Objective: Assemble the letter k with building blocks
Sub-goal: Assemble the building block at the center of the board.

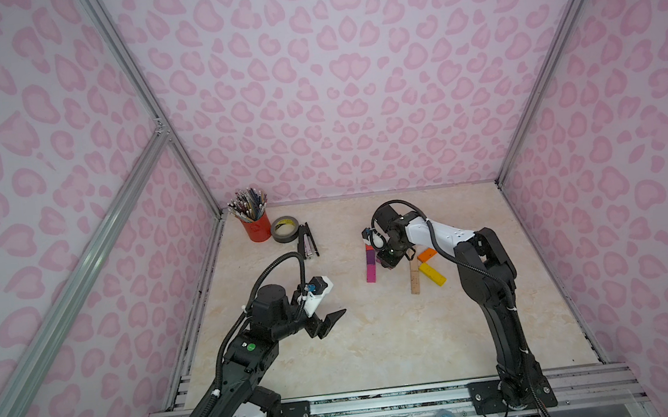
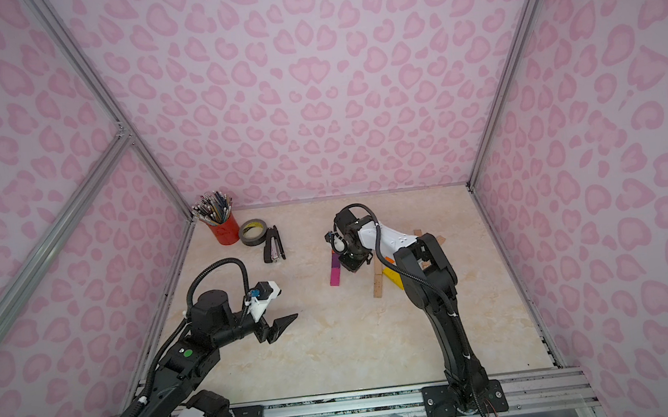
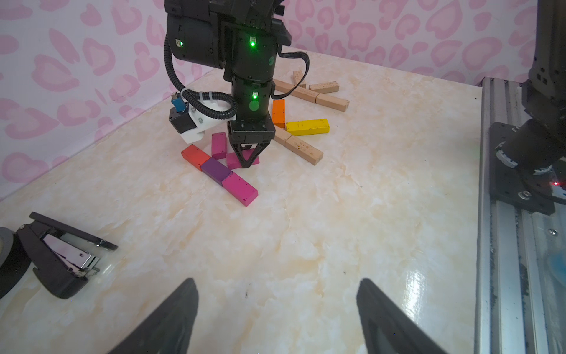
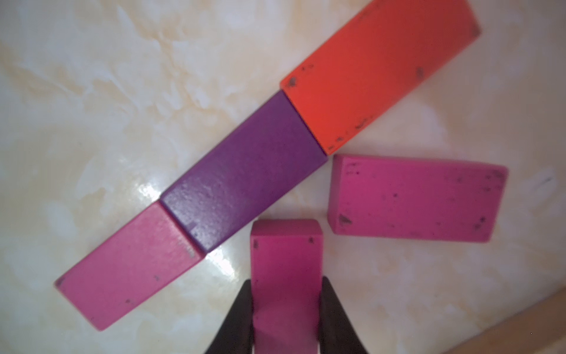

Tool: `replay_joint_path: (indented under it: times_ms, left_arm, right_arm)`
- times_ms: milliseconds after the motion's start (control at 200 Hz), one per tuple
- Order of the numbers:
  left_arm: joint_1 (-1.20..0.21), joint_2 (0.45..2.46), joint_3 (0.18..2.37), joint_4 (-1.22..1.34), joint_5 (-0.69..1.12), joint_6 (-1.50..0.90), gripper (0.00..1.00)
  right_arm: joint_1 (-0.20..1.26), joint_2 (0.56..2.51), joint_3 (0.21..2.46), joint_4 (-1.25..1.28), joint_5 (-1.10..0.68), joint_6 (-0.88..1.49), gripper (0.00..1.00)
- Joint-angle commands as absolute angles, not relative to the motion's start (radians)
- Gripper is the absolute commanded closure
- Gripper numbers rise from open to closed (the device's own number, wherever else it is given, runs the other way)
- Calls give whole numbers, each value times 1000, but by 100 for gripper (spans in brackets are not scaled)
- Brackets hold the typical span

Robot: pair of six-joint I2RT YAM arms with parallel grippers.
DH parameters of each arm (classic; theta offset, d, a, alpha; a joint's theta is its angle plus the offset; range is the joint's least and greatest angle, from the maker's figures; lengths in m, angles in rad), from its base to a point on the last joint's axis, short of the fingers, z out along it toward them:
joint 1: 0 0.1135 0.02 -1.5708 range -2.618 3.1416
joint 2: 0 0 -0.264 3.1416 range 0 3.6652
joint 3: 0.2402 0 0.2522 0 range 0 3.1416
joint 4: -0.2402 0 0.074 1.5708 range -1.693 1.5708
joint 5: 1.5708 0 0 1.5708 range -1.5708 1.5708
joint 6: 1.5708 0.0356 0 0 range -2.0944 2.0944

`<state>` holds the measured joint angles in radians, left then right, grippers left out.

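Three building blocks lie end to end in a straight line: red (image 4: pixel 379 70), purple (image 4: pixel 245 171) and pink (image 4: pixel 128 266). The same line shows in a top view (image 1: pixel 370 264). A magenta block (image 4: pixel 413 199) lies slanted beside the red and purple ones. My right gripper (image 4: pixel 286 279) is opening around another magenta block (image 4: pixel 286 251), whose free end sits close to the purple block. In the left wrist view this gripper (image 3: pixel 247 164) stands low on the table. My left gripper (image 3: pixel 277 279) hangs open over bare table, well apart from the blocks.
An orange block (image 3: pixel 278 112), a yellow block (image 3: pixel 307 126) and several plain wood blocks (image 3: pixel 303 150) lie just beyond the right gripper. A black stapler (image 1: pixel 306 241), a tape roll (image 1: pixel 284 229) and a red pencil cup (image 1: pixel 256 225) stand at the back left.
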<state>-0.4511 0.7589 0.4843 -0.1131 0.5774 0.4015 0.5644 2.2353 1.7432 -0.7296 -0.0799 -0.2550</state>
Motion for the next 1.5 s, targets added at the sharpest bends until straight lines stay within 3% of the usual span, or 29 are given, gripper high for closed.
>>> replay_joint_path:
  times_ms: [0,100,305,1141,1491]
  left_arm:
    - [-445,759,482,-73,599,408,17]
    - [-441,759,475,-65,606,406,17]
    - [-439,759,473,-62,607,404,17]
    - [-437,752,465,-52,609,403,17]
    - [-435,755,466,-51,608,402,17]
  right_arm:
    - [566,2245,1744,-753,-108,-246,63]
    - [566,2234,1743,-754,-109,-243,58]
    - [565,2191,1729,-751,-113,-243,57]
    - [564,2212,1720,-746,-114,-244,65]
    - [564,2167,1709,-747,-112,-232,58]
